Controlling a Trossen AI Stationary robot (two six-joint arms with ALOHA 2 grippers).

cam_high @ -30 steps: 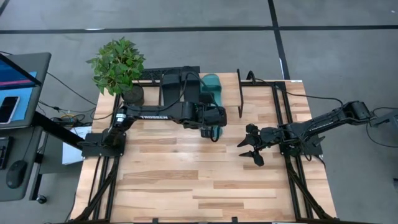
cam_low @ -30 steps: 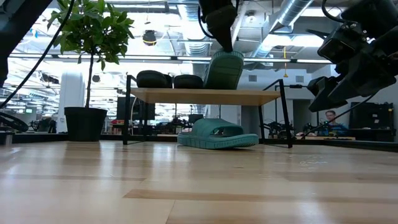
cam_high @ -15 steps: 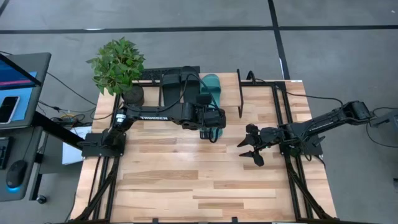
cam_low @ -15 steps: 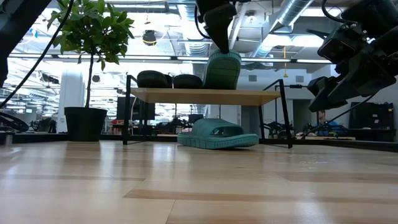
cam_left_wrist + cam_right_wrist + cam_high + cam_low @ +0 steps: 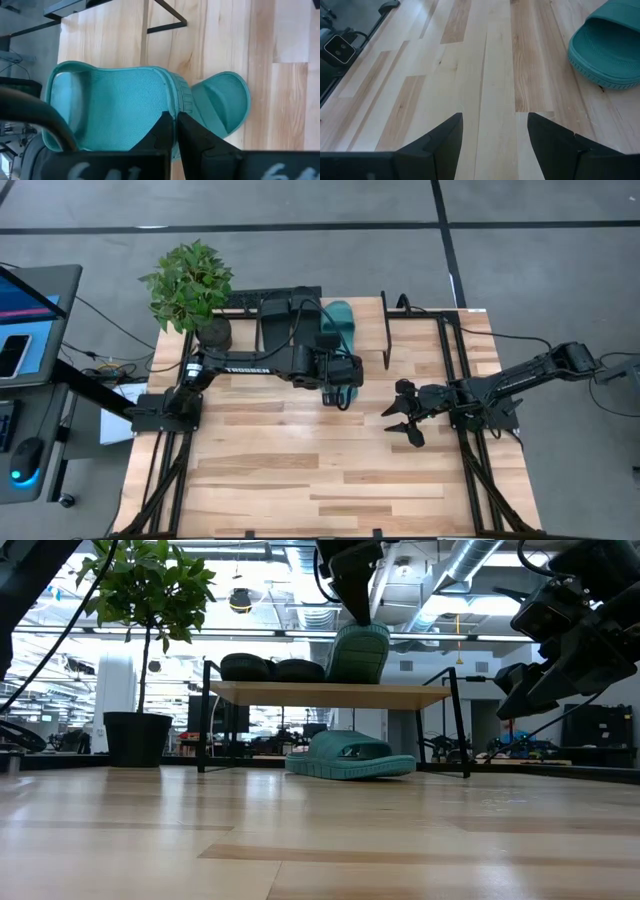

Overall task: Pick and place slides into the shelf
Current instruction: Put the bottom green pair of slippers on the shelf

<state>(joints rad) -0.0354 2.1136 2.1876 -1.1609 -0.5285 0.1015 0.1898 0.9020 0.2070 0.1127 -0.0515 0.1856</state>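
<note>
- Slides first: two black slides [image 5: 272, 668] sit on the shelf [image 5: 330, 693], at its left part.
- Left gripper [image 5: 174, 131] is clenched on the heel rim of a teal slide [image 5: 360, 652], held tilted upright on the plank — lower it flat just beside the black ones before letting go.
- Second teal slide [image 5: 350, 756] lies on the table below.
- Right gripper [image 5: 404, 423] hovers spread, empty.

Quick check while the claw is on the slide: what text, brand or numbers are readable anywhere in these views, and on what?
"TROSSEN": white lettering along the left arm, just legible in the high view.
White marks on the left claw housing at the wrist view's bottom edge: cut off, unreadable.
Monitor and phone at the table's left: no readable text.
Teal slide: none visible.
</note>
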